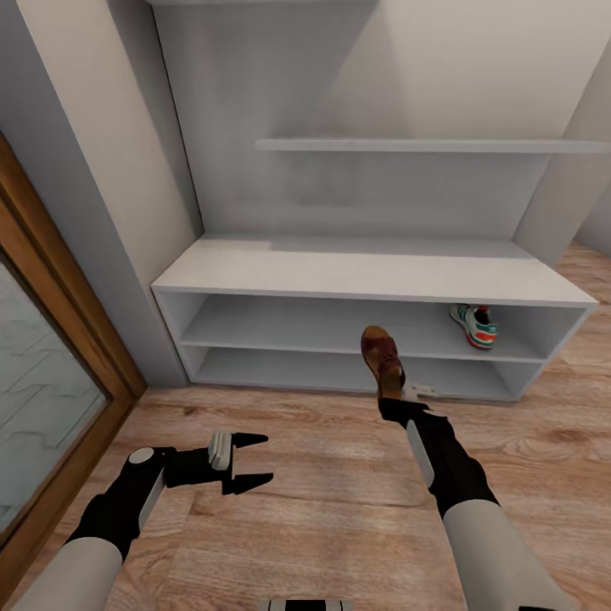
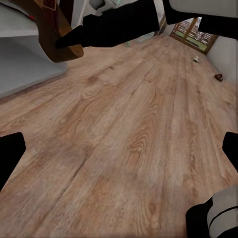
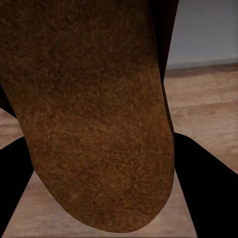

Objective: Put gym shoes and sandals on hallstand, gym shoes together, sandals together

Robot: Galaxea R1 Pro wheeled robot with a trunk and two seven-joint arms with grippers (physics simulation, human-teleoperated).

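The hallstand (image 1: 339,271) stands against the wall, a low pale unit with two open shelf rows. One gym shoe (image 1: 473,326) sits at the right end of its upper shelf row. My right gripper (image 1: 393,392) is shut on a brown sandal (image 1: 380,356) and holds it up in front of the shelves, toe pointing at the rack. The sandal's tan sole (image 3: 94,124) looms close in the right wrist view, between dark fingers (image 3: 208,188). My left gripper (image 1: 265,460) hangs open and empty low over the corridor floor (image 1: 322,492). The held sandal (image 2: 49,29) also appears in the left wrist view.
A wood-framed glass door (image 1: 51,365) lines the left side. A wall shelf (image 1: 424,146) juts out above the rack top. Far down the corridor lie two small objects (image 2: 218,77), too small to identify. Plank floor (image 2: 129,139) stretches open behind my left gripper.
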